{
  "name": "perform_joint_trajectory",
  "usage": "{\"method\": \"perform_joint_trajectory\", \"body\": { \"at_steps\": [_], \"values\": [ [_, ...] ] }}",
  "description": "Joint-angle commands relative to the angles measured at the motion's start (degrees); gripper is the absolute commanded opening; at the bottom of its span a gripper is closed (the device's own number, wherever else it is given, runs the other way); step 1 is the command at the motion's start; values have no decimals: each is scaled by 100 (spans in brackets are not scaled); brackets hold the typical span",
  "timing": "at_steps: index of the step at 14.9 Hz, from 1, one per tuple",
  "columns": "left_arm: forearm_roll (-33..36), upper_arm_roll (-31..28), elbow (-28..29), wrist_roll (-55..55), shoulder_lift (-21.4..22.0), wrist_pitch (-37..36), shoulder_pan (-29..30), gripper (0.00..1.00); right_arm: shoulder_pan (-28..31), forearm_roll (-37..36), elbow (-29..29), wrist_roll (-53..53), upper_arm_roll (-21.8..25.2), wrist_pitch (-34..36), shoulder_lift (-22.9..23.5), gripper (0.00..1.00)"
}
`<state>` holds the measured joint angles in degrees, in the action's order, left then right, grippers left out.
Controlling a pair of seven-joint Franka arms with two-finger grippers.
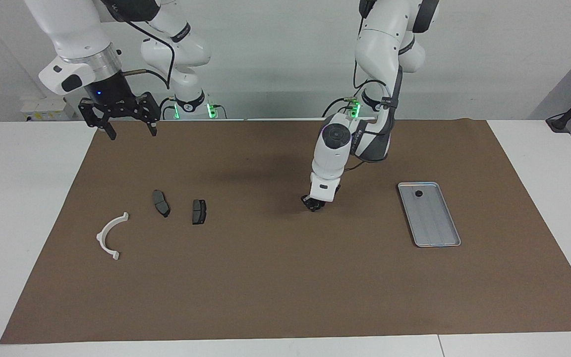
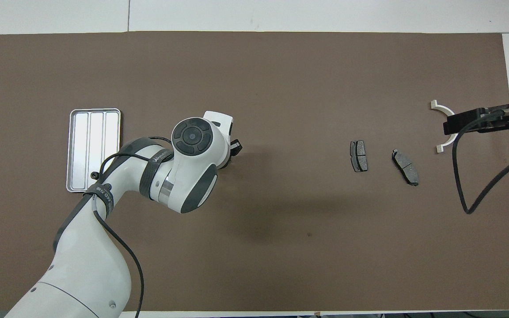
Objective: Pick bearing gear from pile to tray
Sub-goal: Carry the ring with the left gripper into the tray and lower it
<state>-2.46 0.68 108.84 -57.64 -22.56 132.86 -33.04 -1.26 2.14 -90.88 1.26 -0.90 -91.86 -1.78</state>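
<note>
My left gripper (image 1: pixel 314 204) is down at the brown mat's middle, its fingers drawn together on a small black bearing gear that hardly shows between them. In the overhead view the wrist covers most of this gripper (image 2: pixel 235 148). The silver tray (image 1: pixel 434 223) (image 2: pixel 95 132) lies toward the left arm's end and holds one black round piece (image 1: pixel 418 194) (image 2: pixel 92 175). The pile lies toward the right arm's end: a white half-ring bracket (image 1: pixel 109 235) (image 2: pixel 441 144) and two dark brake pads (image 1: pixel 161 203) (image 1: pixel 199 211). My right gripper (image 1: pixel 127 130) hangs open and high, holding nothing.
The brown mat (image 1: pixel 285 287) covers most of the white table. In the overhead view the right gripper (image 2: pixel 451 124) and its cable cross over the bracket. The brake pads (image 2: pixel 358 155) (image 2: pixel 405 166) lie flat between the bracket and the left gripper.
</note>
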Motion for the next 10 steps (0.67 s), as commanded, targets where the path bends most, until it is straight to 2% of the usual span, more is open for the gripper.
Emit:
{"method": "perform_joint_trajectory", "body": {
  "at_steps": [1, 3, 5, 7, 10],
  "values": [
    [218, -77, -29, -73, -21, -329, -10, 0, 116, 6, -175, 76, -51, 325, -121, 100],
    [334, -77, 32, 129, 145, -463, 243, 0, 134, -29, -193, 85, -51, 353, -139, 100],
    [325, -77, 225, 960, 636, -891, 690, 0, 126, -47, -193, 111, -51, 231, -139, 100],
    [325, -60, 427, 1988, 1094, -1253, 1332, 0, 126, -47, -324, 85, -51, -181, -138, 100],
    [290, -60, 445, 3570, 1140, -1298, 2211, 0, 126, -47, -404, 94, -42, -201, -165, 100]
  ]
}}
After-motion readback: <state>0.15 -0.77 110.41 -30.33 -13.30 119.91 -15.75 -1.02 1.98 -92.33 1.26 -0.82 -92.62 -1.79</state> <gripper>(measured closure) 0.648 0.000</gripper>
